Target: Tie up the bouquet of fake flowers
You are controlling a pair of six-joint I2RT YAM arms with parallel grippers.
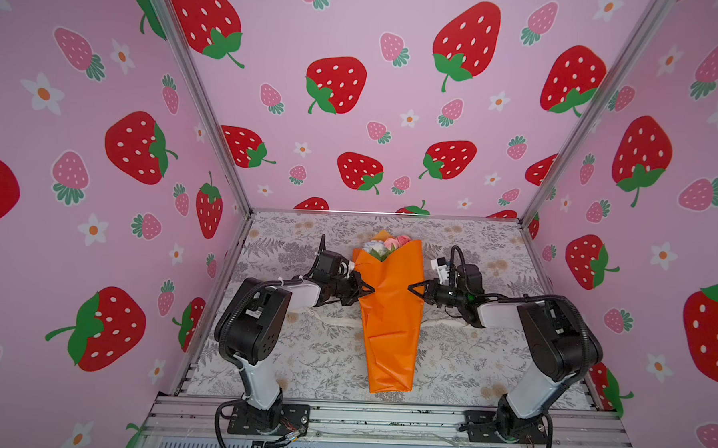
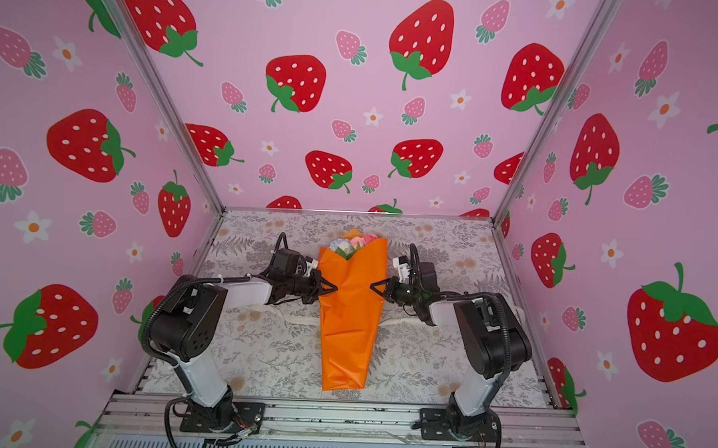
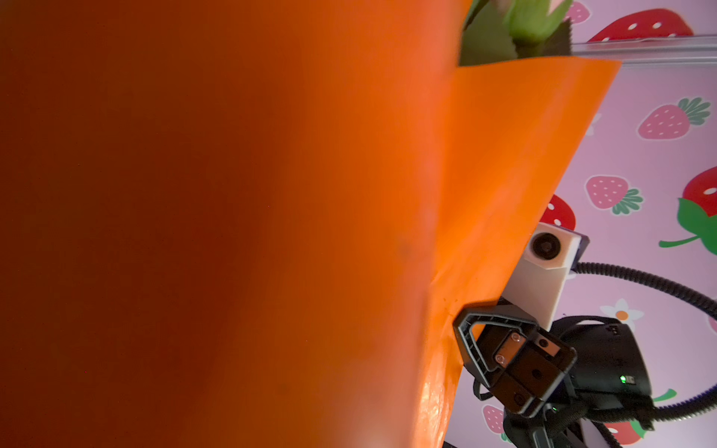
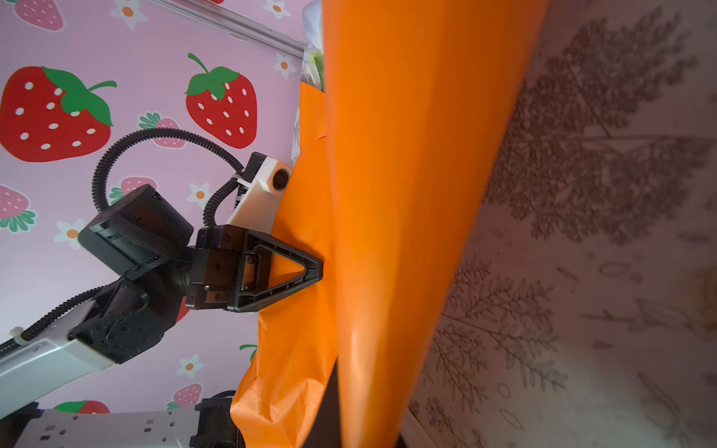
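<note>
The bouquet of fake flowers [image 1: 390, 326], wrapped in orange paper, is held up off the desk [image 1: 301, 355] directly between the two claws. The left claw [image 1: 370, 291] is closed and its tip touches the wrap. The right claw [image 1: 410, 288] is closed too, its tip on the opposite side. Whether either one pinches paper, I cannot tell. A cream ribbon [image 1: 332, 320] lies near both claws, on the side of the arm bases.

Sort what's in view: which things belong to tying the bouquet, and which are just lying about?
Job: bouquet of fake flowers; cream ribbon under it, likely the tie; left gripper and right gripper, touching the wrapping.
Bystanders: floral table cover; strawberry walls.
</note>
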